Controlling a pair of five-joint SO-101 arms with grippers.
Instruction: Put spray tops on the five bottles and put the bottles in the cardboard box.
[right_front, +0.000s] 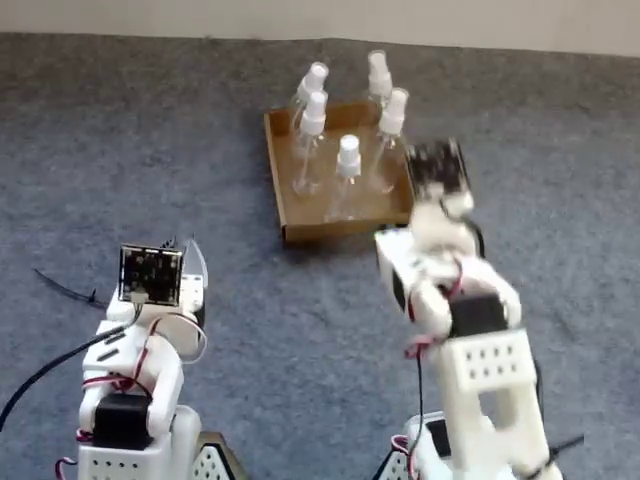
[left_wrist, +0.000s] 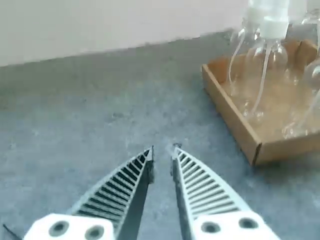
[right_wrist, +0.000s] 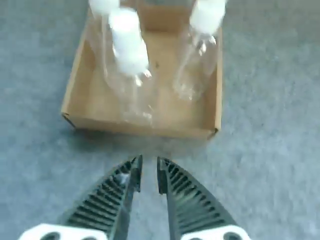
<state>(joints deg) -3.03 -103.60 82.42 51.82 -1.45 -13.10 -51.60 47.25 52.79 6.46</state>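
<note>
The cardboard box (right_front: 335, 230) lies on the grey carpet at the back centre. Several clear bottles stand upright inside it, each with a white spray top, such as the front one (right_front: 347, 170). In the right wrist view, my right gripper (right_wrist: 148, 162) is shut and empty, a short way in front of a box wall (right_wrist: 140, 127), with a capped bottle (right_wrist: 129, 65) just behind that wall. The right arm (right_front: 440, 250) stands beside the box's right front corner. My left gripper (left_wrist: 162, 150) is shut on nothing over bare carpet, well to the left of the box (left_wrist: 235, 125).
A thin black cable (right_front: 62, 287) lies on the carpet to the left of the left arm (right_front: 150, 300). A pale wall (right_front: 320, 15) borders the carpet at the back. Open carpet lies between the two arms and in front of the box.
</note>
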